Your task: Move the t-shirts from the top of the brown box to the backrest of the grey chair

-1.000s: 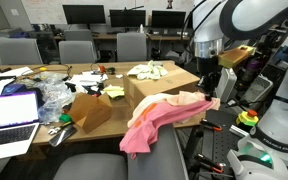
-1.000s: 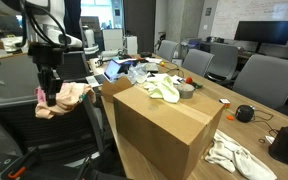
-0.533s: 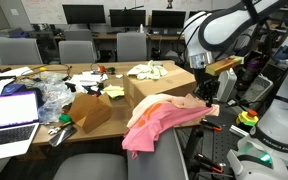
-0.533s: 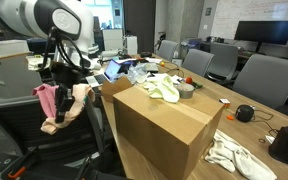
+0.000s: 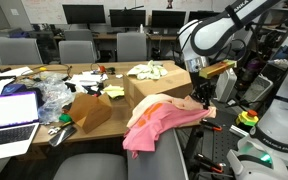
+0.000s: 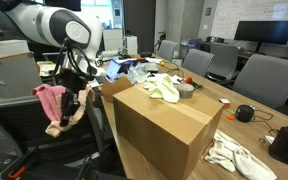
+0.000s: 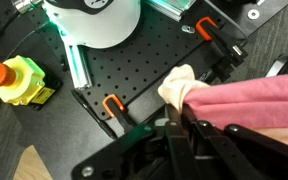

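Observation:
A pink t-shirt (image 5: 147, 126) and a cream t-shirt (image 5: 187, 103) lie draped over the backrest of the grey chair (image 5: 174, 150), which they partly hide. Both also show in an exterior view, the pink one (image 6: 51, 100) above the cream one (image 6: 77, 112). My gripper (image 5: 202, 98) (image 6: 72, 96) is low at the end of the backrest, its fingers (image 7: 174, 128) close together on the edge of the cloth (image 7: 249, 100). Another pale t-shirt (image 5: 149, 71) (image 6: 165, 91) lies on top of the brown box (image 5: 162, 88) (image 6: 159, 130).
A long table (image 5: 44, 135) holds a laptop (image 5: 9, 110), a small open carton (image 5: 89, 110), plastic bags and clutter. Other grey chairs (image 5: 76, 50) stand behind it. A black perforated base with a yellow e-stop box (image 7: 19, 82) lies below the gripper. A white cloth (image 6: 234, 155) lies beside the box.
My gripper has moved down and slightly in along the end of the backrest, and the arm has bent over. The pink and cream t-shirts have settled lower over the chair.

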Available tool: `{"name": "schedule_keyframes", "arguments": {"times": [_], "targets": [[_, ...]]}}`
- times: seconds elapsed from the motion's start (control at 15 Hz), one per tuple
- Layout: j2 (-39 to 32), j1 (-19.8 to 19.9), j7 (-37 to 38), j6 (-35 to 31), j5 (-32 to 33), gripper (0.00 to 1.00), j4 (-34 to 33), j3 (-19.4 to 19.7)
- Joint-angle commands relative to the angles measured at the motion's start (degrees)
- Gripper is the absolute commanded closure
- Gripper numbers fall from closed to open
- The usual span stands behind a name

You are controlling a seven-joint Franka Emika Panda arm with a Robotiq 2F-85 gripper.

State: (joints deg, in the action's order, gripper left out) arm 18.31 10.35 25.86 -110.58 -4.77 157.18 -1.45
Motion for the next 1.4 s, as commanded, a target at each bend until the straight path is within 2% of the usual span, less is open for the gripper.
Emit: {"name": "schedule_keyframes", "arguments": {"times": [0.0, 0.53, 0.6, 1.0, 1.33], "targets": [[-0.7, -1.1, -0.2, -0.7, -0.7, 0.65, -1.2, 1.2], [0.7, -0.7, 1.1, -2.9, 0.0, 0.05, -1.2, 1.1], [1.5, -0.7, 1.2, -3.4, 0.0, 0.01, -1.1, 1.2], [12.8, 0.0, 0.7, -8.4, -0.6, 0.00, -0.1, 1.9], [25.1, 2.7, 1.8, -9.6, -1.0, 0.00, 2.1, 2.8]]}}
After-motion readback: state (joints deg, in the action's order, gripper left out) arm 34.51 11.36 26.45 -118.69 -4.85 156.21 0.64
